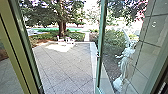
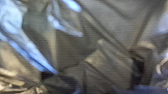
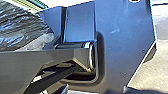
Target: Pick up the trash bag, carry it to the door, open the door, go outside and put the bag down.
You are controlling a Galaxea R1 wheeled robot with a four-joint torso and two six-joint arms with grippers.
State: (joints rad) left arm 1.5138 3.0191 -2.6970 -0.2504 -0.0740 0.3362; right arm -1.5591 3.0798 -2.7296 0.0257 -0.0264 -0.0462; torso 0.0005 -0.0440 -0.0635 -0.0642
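In my head view I look through a doorway onto a paved yard [image 1: 66,65]. To my right stands a glass panel [image 1: 113,45] in a green-edged frame [image 1: 101,32], with a white statue [image 1: 126,61] seen through it near a tiled wall [image 1: 152,32]. Beyond the paving grow a tree [image 1: 61,22] and low hedges [image 1: 75,36], with small white objects, perhaps planters, near the trunk.

In my left wrist view the trash bag [image 2: 107,37] lies close to the camera, dark, glossy and deeply creased, its contents hidden; I cannot tell whether my left claw is open or closed on it.

In my right wrist view the bag's wrinkled dark plastic shows beside my own body, near sunlit ground [image 3: 147,75]; my right claw's state I cannot tell either
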